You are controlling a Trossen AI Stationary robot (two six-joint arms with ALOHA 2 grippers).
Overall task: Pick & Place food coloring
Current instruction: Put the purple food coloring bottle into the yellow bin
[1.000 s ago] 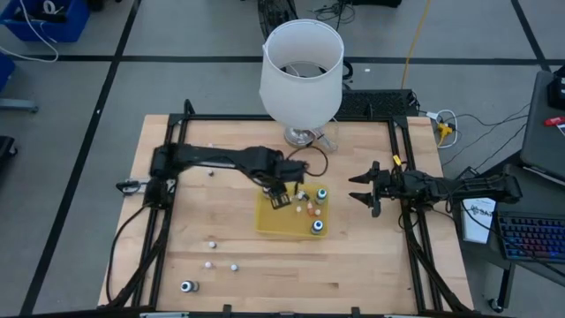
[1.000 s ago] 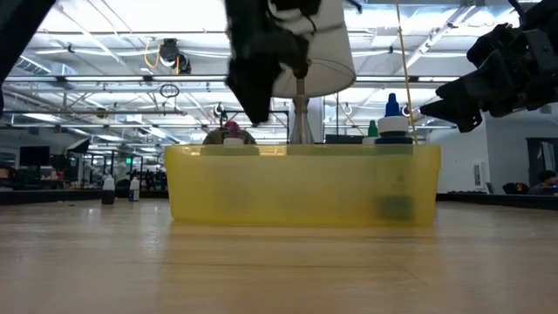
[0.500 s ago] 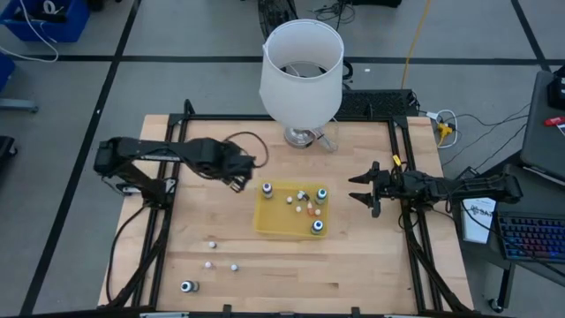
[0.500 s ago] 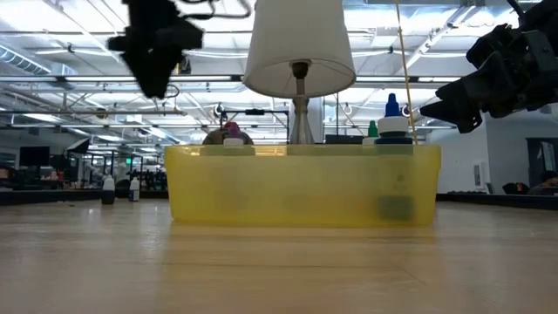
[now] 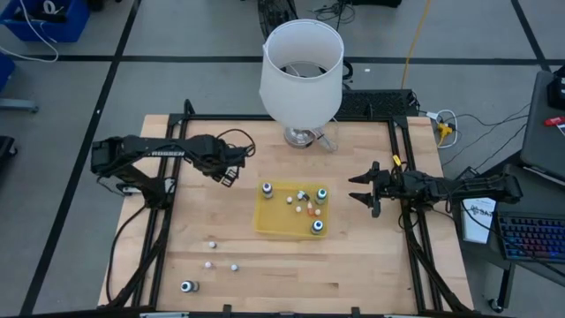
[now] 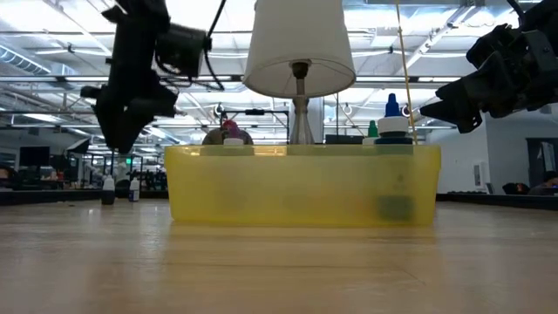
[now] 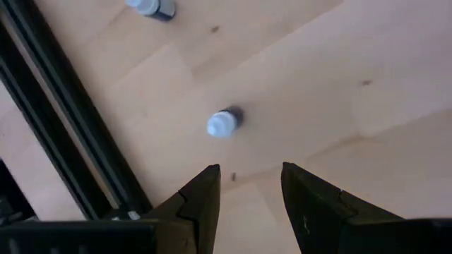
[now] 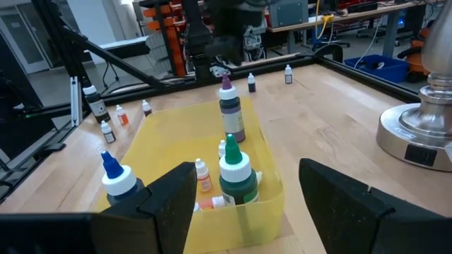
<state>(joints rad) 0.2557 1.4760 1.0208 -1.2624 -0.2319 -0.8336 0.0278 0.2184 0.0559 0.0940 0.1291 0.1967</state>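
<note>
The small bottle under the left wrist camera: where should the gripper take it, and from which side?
The small bottle stands upright on the table. Grip it by its whitish cap and upper body, coming straight down, fingers on either side. The left gripper is open above the table, short of the bottle.

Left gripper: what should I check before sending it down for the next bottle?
1. Left gripper empty: ok. Its fingers are apart with nothing between them.
2. Target in sight: ok. A small bottle stands upright on the wood just ahead of the fingers.
3. Centred on the target: not ok. The bottle sits off toward one finger, not in line with the gap.
4. Neighbours clear: ok. The other bottle in the left wrist view lies well apart.
5. Right gripper out of the way: ok. It is open, on the far side of the yellow tray.
6. Room in the tray: ok. Bare floor shows between the bottles in it.
</note>
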